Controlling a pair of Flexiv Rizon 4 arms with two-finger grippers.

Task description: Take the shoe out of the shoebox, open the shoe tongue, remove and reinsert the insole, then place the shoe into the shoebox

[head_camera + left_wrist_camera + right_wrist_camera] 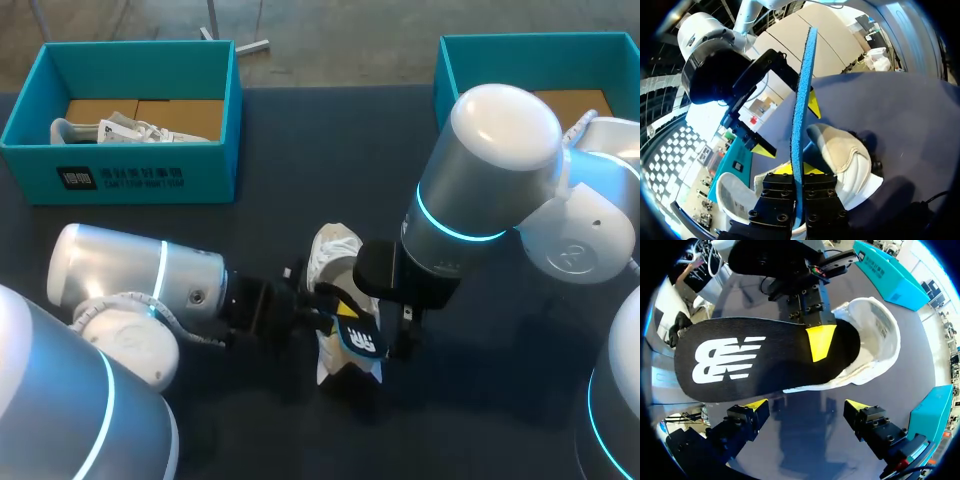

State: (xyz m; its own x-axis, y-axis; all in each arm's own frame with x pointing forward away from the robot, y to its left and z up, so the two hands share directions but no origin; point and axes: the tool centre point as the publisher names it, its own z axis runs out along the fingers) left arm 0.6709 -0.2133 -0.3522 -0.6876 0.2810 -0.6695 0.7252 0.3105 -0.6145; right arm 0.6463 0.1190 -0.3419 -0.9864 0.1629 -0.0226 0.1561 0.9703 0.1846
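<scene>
Because the insole (765,360) is a thin foam sheet, black on one face and blue on the other, you should expect it to be very light and to bend easily when it is pushed from one end. It is out of the shoe (335,255), held in the air just above it. The left gripper (799,169) is clamped on its long edge, one yellow tip on each face, toward the end that hangs over the shoe. The right gripper (807,407) hangs beside the shoe with its fingers apart and nothing between them.

The shoe lies on the table (300,130). It is white and looks soft in the upper part, and it is probably light too, so it may slide or tip when you press the insole in. I judge the right gripper should take the shoe at the heel collar, where the material is likely firmer, and hold it down. Feed the insole in at a low angle, otherwise it may fold.

The left shoebox (150,175) and the right shoebox (530,42) both stand beyond the shoe, well apart from it.
</scene>
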